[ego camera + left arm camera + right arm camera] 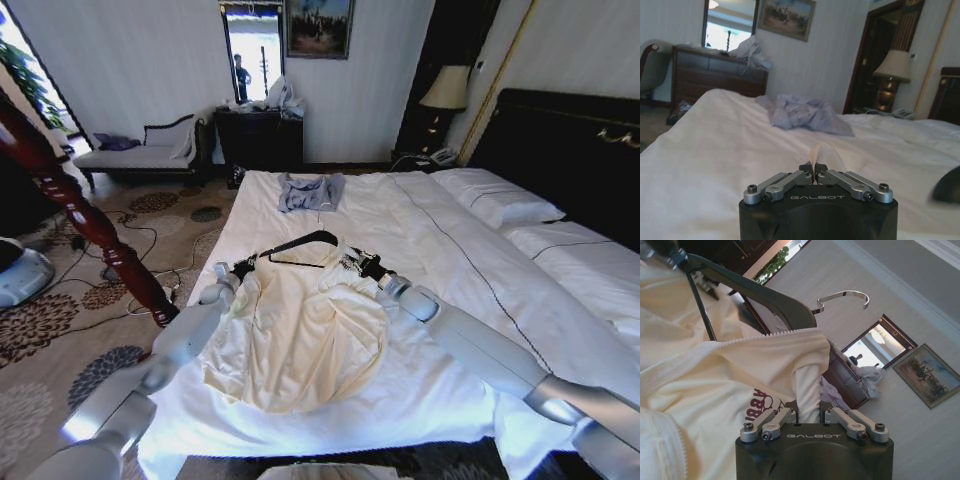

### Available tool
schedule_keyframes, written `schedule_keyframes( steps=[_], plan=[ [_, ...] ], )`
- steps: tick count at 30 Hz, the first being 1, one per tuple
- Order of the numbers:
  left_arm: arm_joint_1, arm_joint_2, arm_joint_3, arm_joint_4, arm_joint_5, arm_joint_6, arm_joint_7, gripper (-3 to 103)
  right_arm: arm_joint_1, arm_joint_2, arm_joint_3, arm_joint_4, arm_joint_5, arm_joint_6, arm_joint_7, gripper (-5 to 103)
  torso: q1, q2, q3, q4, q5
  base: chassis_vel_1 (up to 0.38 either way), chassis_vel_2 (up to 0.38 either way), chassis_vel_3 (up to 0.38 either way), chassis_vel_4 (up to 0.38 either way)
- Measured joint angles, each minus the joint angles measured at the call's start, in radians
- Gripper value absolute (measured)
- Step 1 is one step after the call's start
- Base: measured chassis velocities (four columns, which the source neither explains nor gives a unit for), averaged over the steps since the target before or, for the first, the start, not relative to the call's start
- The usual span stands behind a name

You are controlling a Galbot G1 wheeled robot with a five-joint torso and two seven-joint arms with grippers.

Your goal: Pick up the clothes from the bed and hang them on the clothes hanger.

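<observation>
The clothes (300, 335), a cream zip-front shirt, lie spread on the bed (450, 250) near its foot. The black clothes hanger (298, 246) rests at the shirt's collar. My left gripper (240, 268) is at the collar's left side, shut on a small fold of the cream fabric (825, 152). My right gripper (350, 263) is at the collar's right side, shut on the shirt's edge (807, 385). In the right wrist view the clothes hanger (760, 292) has one shoulder under the shirt's zip edge, and its silver hook (845, 295) is free.
A small grey-blue garment (311, 191) lies farther up the bed. A dark red turned-wood stand (85, 215) leans at the left, over patterned carpet with cables. Pillows (500, 200) and the black headboard (570, 150) are at the right.
</observation>
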Motion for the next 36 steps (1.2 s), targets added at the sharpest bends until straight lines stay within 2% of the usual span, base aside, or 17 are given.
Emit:
schedule_keyframes(
  steps=[16,25,29,36],
  plan=[
    [0.091,0.119,-0.011,-0.276,-0.051,0.040,-0.048,0,0.000,0.017,-0.009,-0.066,-0.029,0.020,-0.010,19,0.000,0.000,0.000,0.0005,-0.0001,0.000,0.000,0.000,0.000],
    [0.058,0.127,0.057,-0.399,-0.054,0.063,-0.081,0,0.014,0.052,-0.040,-0.089,-0.028,0.013,-0.010,19,0.000,0.000,0.000,-0.0001,0.0001,0.000,0.000,0.000,0.000],
    [0.054,0.137,0.085,-0.435,-0.052,0.067,-0.086,0,0.023,0.055,-0.040,-0.083,-0.020,0.007,-0.010,19,0.000,0.000,0.000,0.0003,0.0000,0.000,0.000,0.000,0.000],
    [0.053,0.133,0.107,-0.443,-0.028,0.066,-0.089,0,0.021,0.039,-0.039,-0.027,0.008,-0.003,-0.010,19,0.000,0.000,0.000,0.0000,0.0000,0.000,0.000,0.000,0.000]
  ],
)
